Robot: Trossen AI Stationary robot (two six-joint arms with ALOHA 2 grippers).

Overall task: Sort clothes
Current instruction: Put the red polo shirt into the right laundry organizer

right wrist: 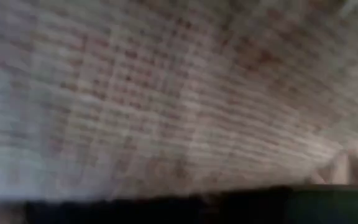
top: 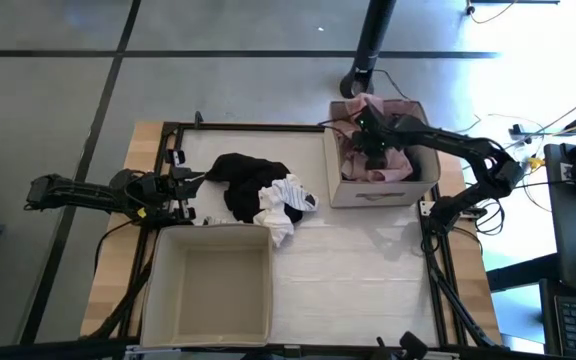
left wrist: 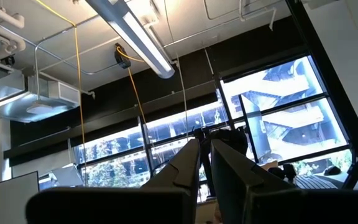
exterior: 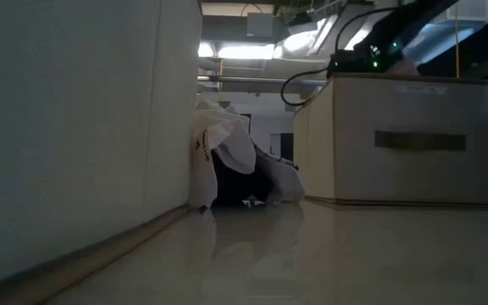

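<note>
Two beige fabric boxes stand on the table [top: 368,262]: the near box [top: 213,285] at the front left and the far box [top: 380,190] at the rear right. The right gripper [top: 370,140] is lowered into the far box, directly over the dusty pink garment [top: 393,162] lying inside; its wrist view is filled by a close woven fabric surface [right wrist: 166,93], and the jaw opening cannot be determined. The left gripper [top: 190,182] rests at the table's left edge, just beside the black garment [top: 243,180]; its fingers [left wrist: 188,168] stand nearly closed, holding nothing. A white piece [top: 280,205] lies against the black garment, touching the near box's rear corner.
</note>
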